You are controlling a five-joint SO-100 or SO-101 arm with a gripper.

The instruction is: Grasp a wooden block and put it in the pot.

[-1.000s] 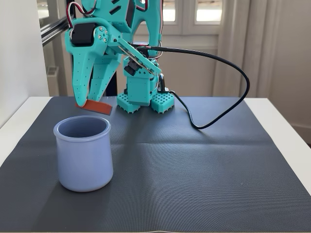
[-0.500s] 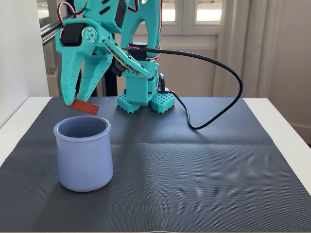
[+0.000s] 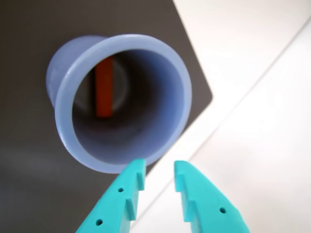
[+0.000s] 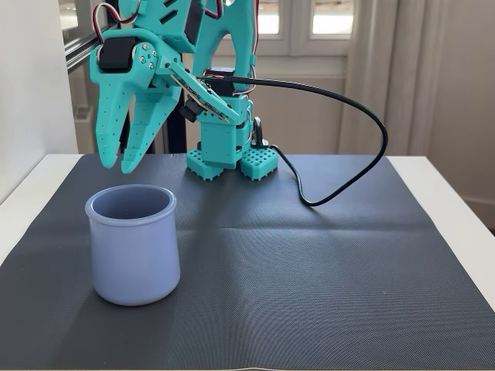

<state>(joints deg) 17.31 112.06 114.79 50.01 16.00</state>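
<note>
One wooden block (image 3: 103,90), a reddish-brown bar, lies inside the lavender-blue pot (image 4: 131,246), seen in the wrist view leaning against the inner wall on that view's left; the fixed view cannot show it, since the pot's wall hides the interior. The turquoise gripper (image 4: 114,168) hangs just above and slightly behind the pot's rim with its two fingers parted by a narrow gap and nothing between them, a gap also plain at the bottom of the wrist view (image 3: 159,171). The pot stands on the dark ribbed mat (image 4: 325,278), near the mat's left edge in the fixed view and close to a corner of it in the wrist view, with the white table (image 4: 448,193) showing beyond. A black cable (image 4: 363,147) loops from the arm down to the mat near its far edge. Judged from its look, the block is light, rigid and unlikely to break, with flat faces that should give the fingers a fair hold across its narrow width near the middle; its smooth finish could let it slip under a loose pinch. The pot appears heavier, stable on its rounded base, and smooth-walled. With the block resting inside, the task looks essentially complete.
</note>
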